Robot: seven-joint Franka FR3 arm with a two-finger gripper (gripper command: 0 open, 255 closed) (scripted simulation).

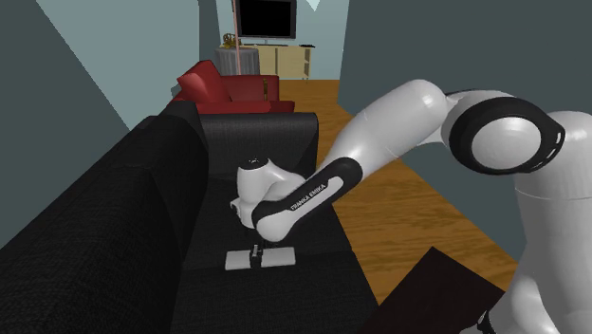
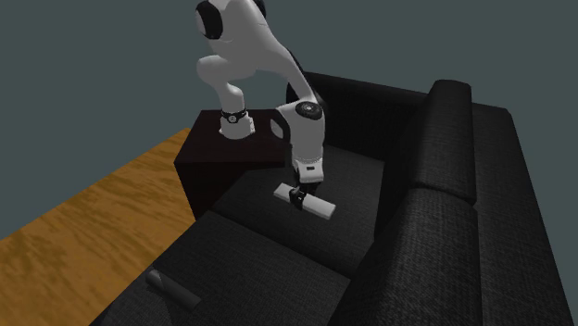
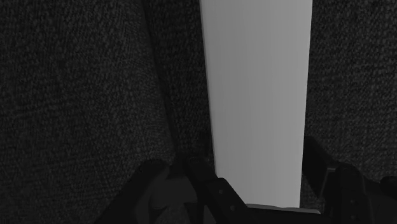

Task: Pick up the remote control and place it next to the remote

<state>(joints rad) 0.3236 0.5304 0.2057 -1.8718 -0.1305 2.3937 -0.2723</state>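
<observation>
Remote control [image 1: 280, 257], white, is lying across the black sofa [image 1: 114, 209] seat cushion, and you're looking at the grasp stage. The pincer [image 1: 256, 252] is sitting down on its middle. In the wrist view its fingers [image 3: 200, 181] are pressing against both long sides of the white body [image 3: 257, 95], so I'm reading it as narrow and gripping the remote control. It's not looking lifted: in the second exterior view it's sitting flat on the cushion [image 2: 318, 207]. The dark remote [image 2: 173, 290] is waiting on the seat's far end, well apart, near the front edge. You're still owing the lift, the carry along the seat, and the set-down beside it.
</observation>
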